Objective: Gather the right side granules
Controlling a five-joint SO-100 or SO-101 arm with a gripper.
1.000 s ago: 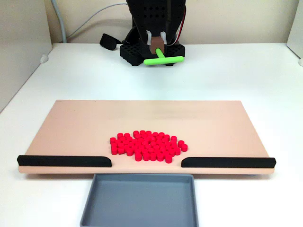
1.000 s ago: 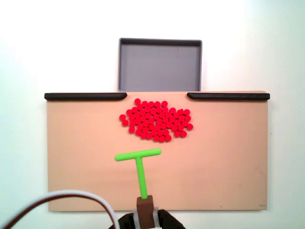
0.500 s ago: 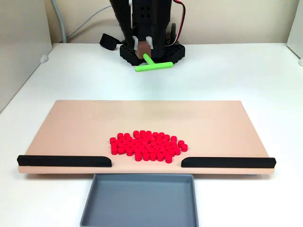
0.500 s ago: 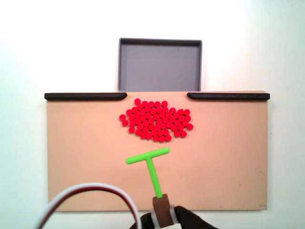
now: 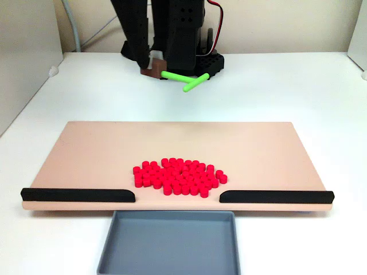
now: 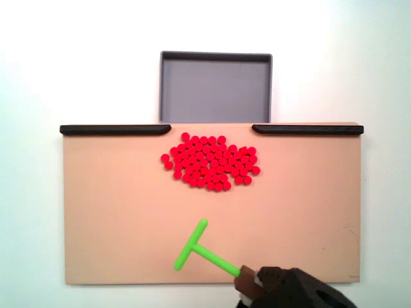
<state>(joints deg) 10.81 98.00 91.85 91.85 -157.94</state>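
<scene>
Fixed views: both are used, one facing the arm across the board, the other looking down from above the arm's side.
Granules: the granules (image 5: 178, 176) (image 6: 210, 162) are seen as one dense red cluster on the board, packed together and touching.
Place of the cluster: it is set near the board's edge that carries the two black strips, roughly opposite the gap between them.
Board: the tan board (image 5: 103, 154) (image 6: 109, 218) is laid flat on the white table (image 5: 287, 86) (image 6: 385, 77).
Strips: a black strip (image 5: 77, 195) (image 6: 115, 129) and a second black strip (image 5: 276, 196) (image 6: 307, 129) are fixed along one long edge, a gap being left between them.
Tray: a grey tray (image 5: 169, 243) (image 6: 216, 86) is placed just beyond that gap, off the board.
Stick: a green T-shaped stick (image 5: 182, 79) (image 6: 204, 251) is held tilted, its crossbar well apart from the granules.
Gripper: the gripper (image 5: 152, 70) (image 6: 248, 283) is closed around a brown block at the stick's handle end; the fingers themselves are largely hidden.
Arm: the dark arm base (image 5: 183, 60) is seen at the far side of the table.
</scene>
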